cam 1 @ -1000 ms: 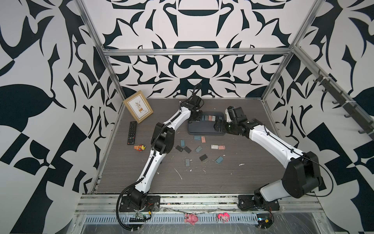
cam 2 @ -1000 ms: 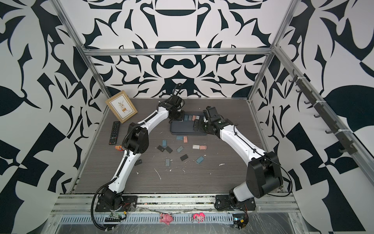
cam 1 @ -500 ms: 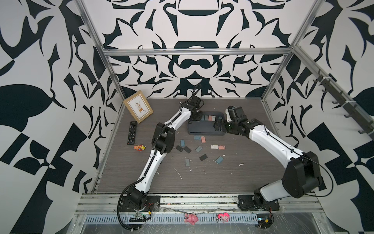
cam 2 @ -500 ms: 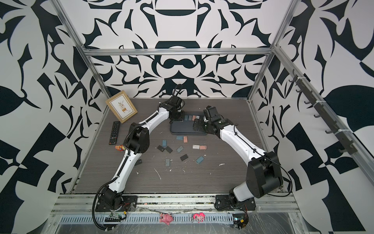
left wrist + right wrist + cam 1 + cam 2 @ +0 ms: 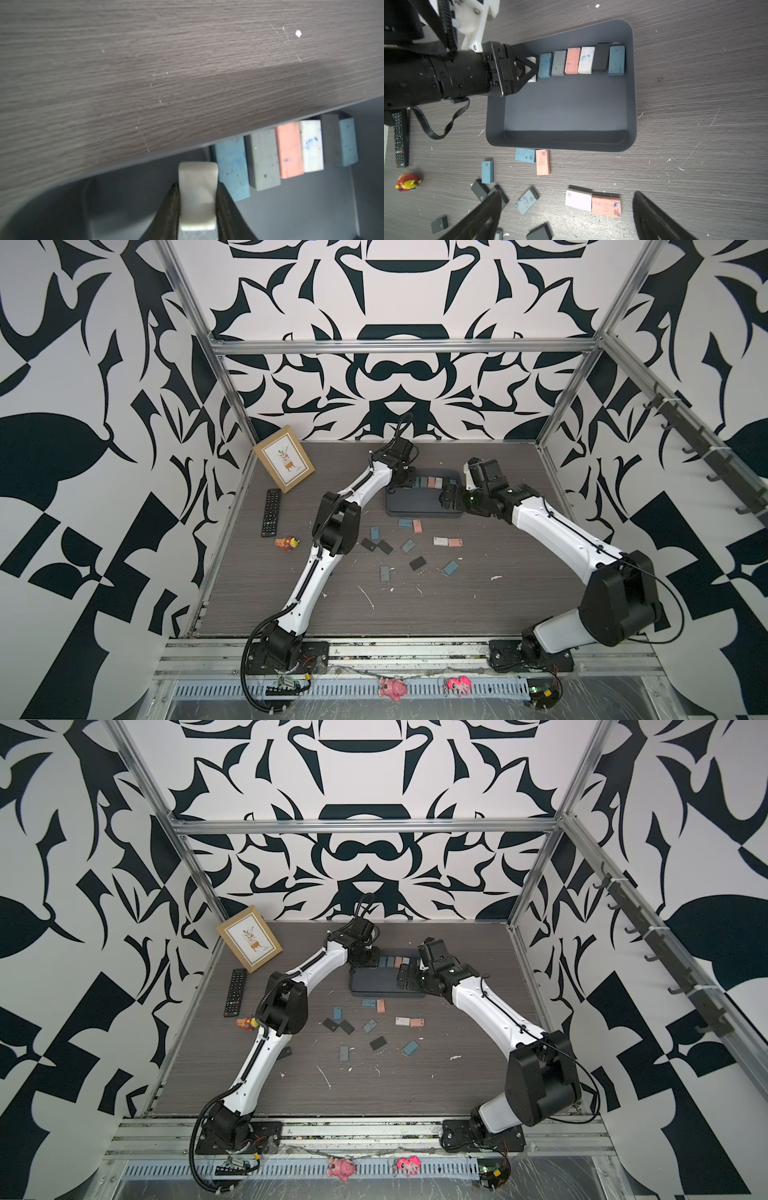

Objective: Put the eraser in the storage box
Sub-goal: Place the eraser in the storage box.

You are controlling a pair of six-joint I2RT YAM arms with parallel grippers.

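Bright, even light; sharpness uneven between views

In both top views the scene is lit brightly and diffusely from above, the patterned walls (image 5: 395, 294) are shown in hard contrast, and only faint, soft shadows are cast on the table (image 5: 478, 605). In the left wrist view a broad soft shadow is thrown across the wood grain, which is smeared by blur toward one side, and the white eraser (image 5: 197, 197) clamped in the left gripper (image 5: 197, 187) is rendered out of focus. In the right wrist view the storage box (image 5: 631, 83) is seen sharply and without glare, its inner wall is shaded, and the fingers (image 5: 481, 216) of the right gripper (image 5: 566, 194) are reduced to blurred dark silhouettes
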